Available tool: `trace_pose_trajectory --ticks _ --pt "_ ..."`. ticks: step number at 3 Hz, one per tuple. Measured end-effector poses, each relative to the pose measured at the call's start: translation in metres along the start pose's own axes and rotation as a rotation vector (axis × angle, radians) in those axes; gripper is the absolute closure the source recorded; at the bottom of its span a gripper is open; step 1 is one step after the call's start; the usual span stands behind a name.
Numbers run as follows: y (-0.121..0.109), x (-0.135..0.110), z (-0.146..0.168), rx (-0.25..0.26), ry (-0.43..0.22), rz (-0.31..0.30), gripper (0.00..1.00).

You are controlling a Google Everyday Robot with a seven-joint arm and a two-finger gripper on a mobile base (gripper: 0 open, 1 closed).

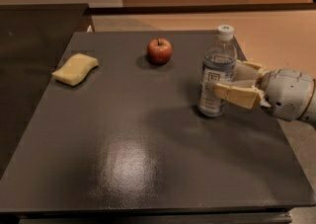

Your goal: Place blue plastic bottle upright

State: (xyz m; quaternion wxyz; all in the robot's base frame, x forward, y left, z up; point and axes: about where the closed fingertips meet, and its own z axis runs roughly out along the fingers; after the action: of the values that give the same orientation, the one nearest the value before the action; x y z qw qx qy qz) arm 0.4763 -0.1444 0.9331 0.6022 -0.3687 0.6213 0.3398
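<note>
The blue plastic bottle (216, 67) stands upright on the dark table (148, 134), right of centre, with its white cap on top. My gripper (228, 78) reaches in from the right and straddles the bottle's lower half. The near finger (234, 94) passes in front of the bottle and the far finger (252, 66) lies behind it. The fingers are closed on the bottle, so the gripper is holding it.
A red apple (159, 51) sits at the back centre of the table. A yellow sponge (75, 69) lies at the back left. A tan counter (276, 30) runs behind and to the right, and a dark surface (29, 50) adjoins on the left.
</note>
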Motion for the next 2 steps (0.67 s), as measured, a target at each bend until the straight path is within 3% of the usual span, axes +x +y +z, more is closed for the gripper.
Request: trace_pose_trajectory --ticks 1,2 --pt "0.0023 0.0067 -0.0014 -0.002 -0.018 -0.014 0.83" --pt "0.0035 0.0117 -0.0026 0.002 -0.031 -0.026 0.59"
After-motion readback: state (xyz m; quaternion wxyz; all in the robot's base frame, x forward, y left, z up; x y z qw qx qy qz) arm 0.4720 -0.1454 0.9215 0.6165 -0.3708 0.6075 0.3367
